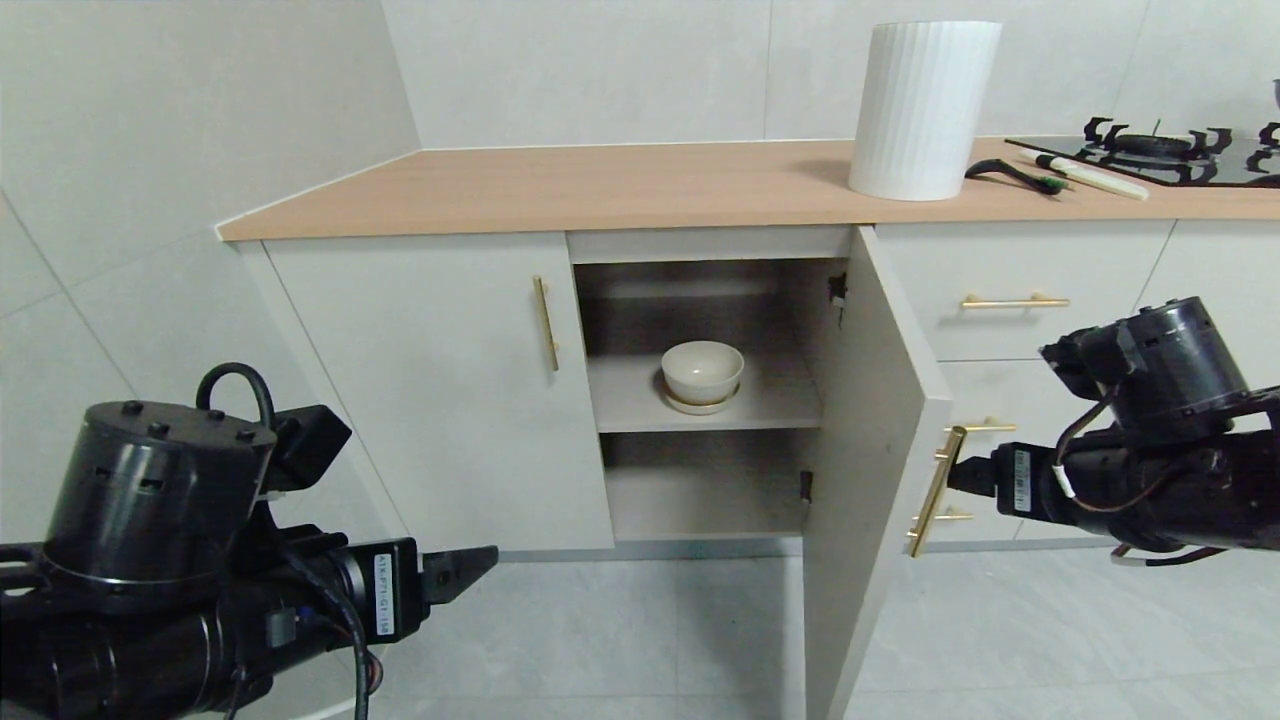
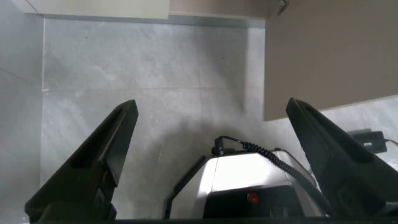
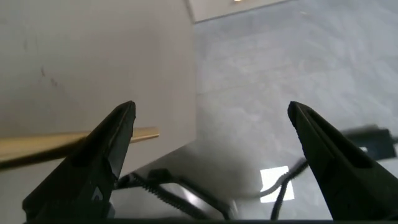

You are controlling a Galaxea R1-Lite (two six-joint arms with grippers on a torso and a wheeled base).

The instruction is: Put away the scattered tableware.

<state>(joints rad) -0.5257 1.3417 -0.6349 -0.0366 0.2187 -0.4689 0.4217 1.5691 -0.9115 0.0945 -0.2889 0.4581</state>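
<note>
Bowl (image 1: 702, 372) on its plate (image 1: 700, 406) sits on the cabinet shelf (image 1: 775, 400), far-left of the right gripper (image 1: 958, 476), which is spread just beside the open door's (image 1: 870, 400) upright handle (image 1: 937, 490); the left gripper (image 1: 475, 562), also spread, hangs lower and farther from that handle.

The open cabinet door (image 1: 870, 450) stands right of the shelf (image 1: 630, 400), whose middle a bowl (image 1: 702, 372) occupies.
</note>
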